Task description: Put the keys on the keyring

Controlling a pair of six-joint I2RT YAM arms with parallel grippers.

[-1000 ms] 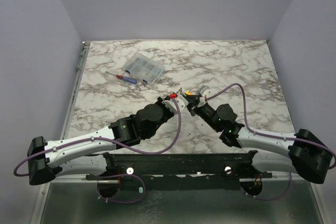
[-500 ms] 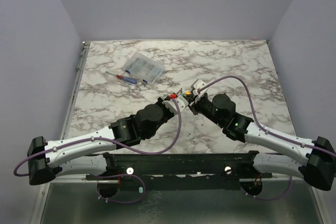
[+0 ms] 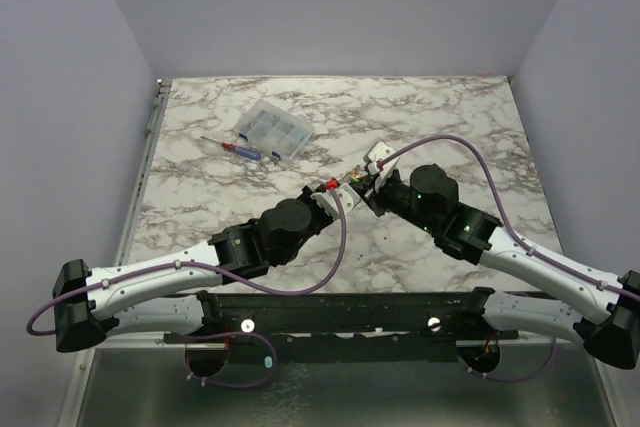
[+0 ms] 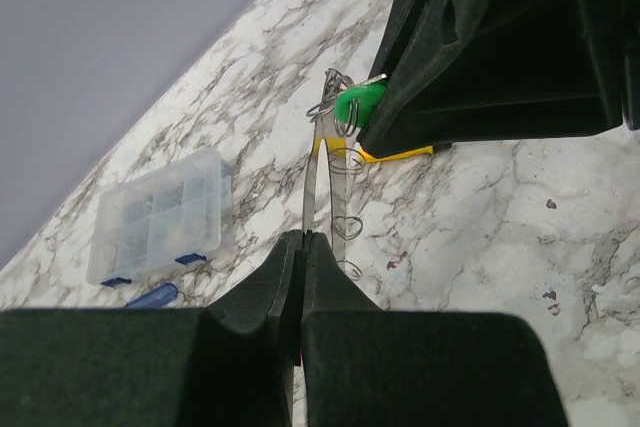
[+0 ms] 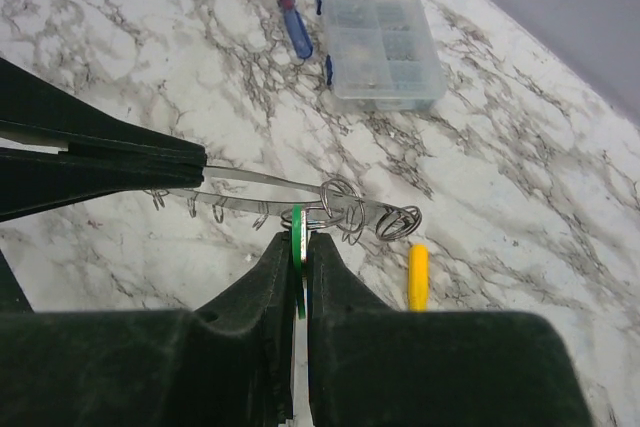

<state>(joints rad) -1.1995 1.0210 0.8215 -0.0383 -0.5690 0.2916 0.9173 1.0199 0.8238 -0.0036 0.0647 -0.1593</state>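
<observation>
light: bright, even, diffuse | shadows: faint, soft-edged | focus: left gripper (image 4: pixel 303 239) blurred along lower frame; marble table (image 4: pixel 480 207) sharp

A clear plastic box (image 3: pixel 272 130) with small compartments sat on the far left part of the marble table (image 3: pixel 450 117). A screwdriver (image 3: pixel 238 147) with a red and blue handle lay just beside it. A short yellow stick (image 5: pixel 417 275) lay well apart from both.

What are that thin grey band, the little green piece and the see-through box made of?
The keyring looks like bare metal: thin, grey, glinting. The key has a bright, glossy green head, probably plastic. The box seems clear plastic: its compartments show through.
</observation>
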